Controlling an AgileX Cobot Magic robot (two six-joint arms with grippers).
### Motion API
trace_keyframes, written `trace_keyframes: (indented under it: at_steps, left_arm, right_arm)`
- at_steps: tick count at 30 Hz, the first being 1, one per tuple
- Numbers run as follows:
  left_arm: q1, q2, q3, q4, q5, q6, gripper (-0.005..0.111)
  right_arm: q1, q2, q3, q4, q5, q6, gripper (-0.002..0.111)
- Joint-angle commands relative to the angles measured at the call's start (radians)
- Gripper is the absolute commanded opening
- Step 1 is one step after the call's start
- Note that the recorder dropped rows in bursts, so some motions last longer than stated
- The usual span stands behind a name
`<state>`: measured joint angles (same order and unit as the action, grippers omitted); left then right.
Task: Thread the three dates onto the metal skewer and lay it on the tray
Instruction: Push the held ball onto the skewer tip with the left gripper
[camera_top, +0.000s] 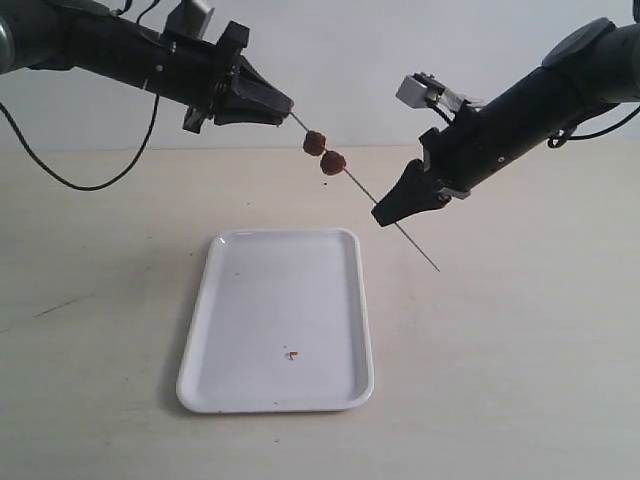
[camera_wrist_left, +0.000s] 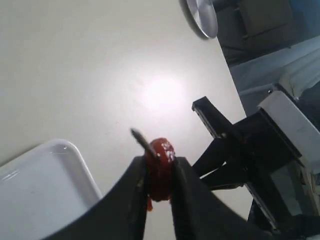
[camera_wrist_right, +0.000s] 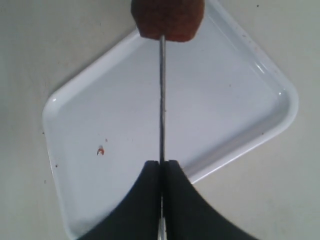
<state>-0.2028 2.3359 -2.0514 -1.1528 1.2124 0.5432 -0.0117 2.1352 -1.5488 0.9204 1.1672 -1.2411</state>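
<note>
We hold the metal skewer (camera_top: 365, 190) slanted in the air over the bench (camera_top: 520, 350), well above the tray (camera_top: 225, 300). The right claw (camera_top: 383, 216) is clamped shut on the rod's lower stretch, with the bare end poking out beneath it. Two dates are threaded higher up and sit just beside each other: the upper date (camera_top: 315, 143) and the lower date (camera_top: 333, 162). The left claw (camera_top: 283, 106) grips the third date (camera_wrist_left: 161, 165) at the top end.

We judge the threading nearly done. What is left is to seat that last fruit, let go of it, and lay the loaded rod on the tray, which holds only a tiny reddish crumb (camera_top: 291, 354).

The exterior view hides the third date inside the left claw. The left wrist view shows it pinched between the fingers, with the rod's tip already poking past it. The right wrist view alone shows its jaws meeting tight on the rod, with the tray under them.
</note>
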Motion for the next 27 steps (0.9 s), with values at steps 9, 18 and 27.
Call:
trace_keyframes:
  at_steps: [9, 18, 27]
  left_arm:
    - [-0.063, -0.008, 0.003, 0.025, 0.009, 0.002, 0.033]
    - [-0.048, -0.008, 0.003, 0.025, 0.009, 0.002, 0.061]
    - [0.144, -0.048, 0.003, -0.041, 0.009, 0.029, 0.03]
  right_arm:
    - [0.0, -0.006, -0.003, 0.109, -0.026, -0.014, 0.0]
    - [0.0, -0.006, -0.003, 0.109, -0.04, -0.012, 0.0]
    - [0.026, -0.006, 0.057, 0.058, -0.242, 0.265, 0.0]
